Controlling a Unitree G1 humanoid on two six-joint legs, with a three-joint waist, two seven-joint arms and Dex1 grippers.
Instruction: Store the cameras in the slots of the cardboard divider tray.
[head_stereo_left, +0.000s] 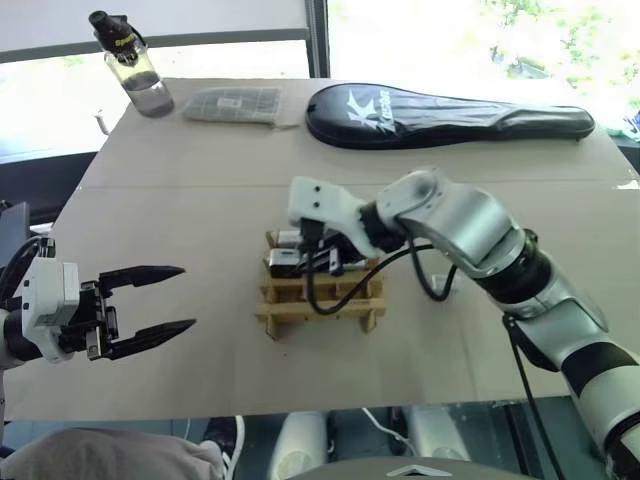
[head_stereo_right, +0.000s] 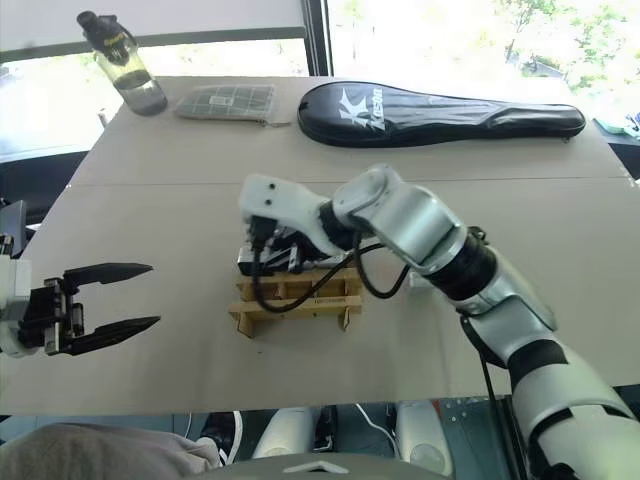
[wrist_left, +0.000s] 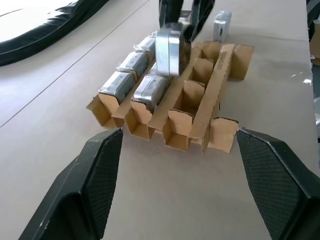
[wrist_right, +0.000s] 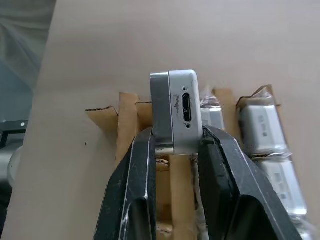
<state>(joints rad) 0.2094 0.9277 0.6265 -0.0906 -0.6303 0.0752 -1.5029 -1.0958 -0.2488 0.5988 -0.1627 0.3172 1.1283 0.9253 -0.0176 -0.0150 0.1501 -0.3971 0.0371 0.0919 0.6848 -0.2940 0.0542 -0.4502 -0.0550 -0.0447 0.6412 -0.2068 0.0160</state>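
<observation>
Now the right gripper (wrist_right: 176, 145) is clamped on a silver camera (wrist_right: 176, 111), held just above the cardboard divider tray (head_stereo_left: 320, 305) at table centre. At eight o'clock from it, the left gripper (head_stereo_left: 165, 300) gapes wide, empty.

left gripper (head_stereo_left: 172, 298) fingers spread wide, nothing between | right gripper (wrist_right: 176, 150) fingers clamped on camera (wrist_right: 176, 111), arm bent inward

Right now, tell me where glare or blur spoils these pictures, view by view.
Left eye view: the window behind the table is blown out white, and the racket bag carries a sheen. Left wrist view: the near claw fingers look soft. Right wrist view: the camera is sharp, the tray behind softer.
</observation>
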